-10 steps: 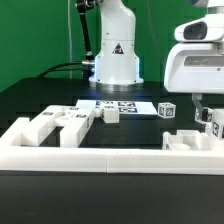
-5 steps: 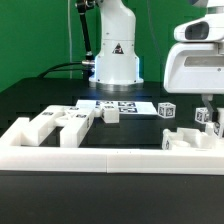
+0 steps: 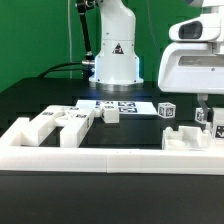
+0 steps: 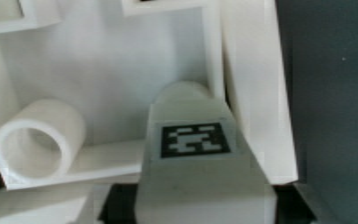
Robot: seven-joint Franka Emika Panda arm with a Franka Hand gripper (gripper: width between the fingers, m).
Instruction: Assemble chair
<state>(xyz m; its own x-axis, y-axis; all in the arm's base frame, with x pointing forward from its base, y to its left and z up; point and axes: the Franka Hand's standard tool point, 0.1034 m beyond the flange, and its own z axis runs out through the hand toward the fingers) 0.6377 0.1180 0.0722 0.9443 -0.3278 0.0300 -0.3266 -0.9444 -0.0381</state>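
Fingers (image 3: 205,104) pointing straight down are closed on a tagged chair piece (image 4: 194,150). In the wrist view its two sides sit tight between the dark pads, and its square black-and-white tag faces the camera. This piece is well off to the exterior view's right of the marker board (image 3: 120,104) and nearer the camera than the board. It stands at a low blocky chair part (image 3: 186,141) on the table (image 3: 30,100); whether the two touch cannot be told. In the wrist view a long white wall runs just beside the held piece, and a rounded white stub (image 4: 43,142) lies a little apart from it.

A cluster of loose chair pieces (image 3: 60,124) lies to the exterior view's left of the marker board, also nearer the camera. One tiny tagged cube (image 3: 111,115) sits just in front of the board, and a second cube (image 3: 167,109) is just off its right end in the exterior view. The long low border rail (image 3: 110,158) runs across well in front of the board. The arm's white base (image 3: 116,55) rises directly behind the board.
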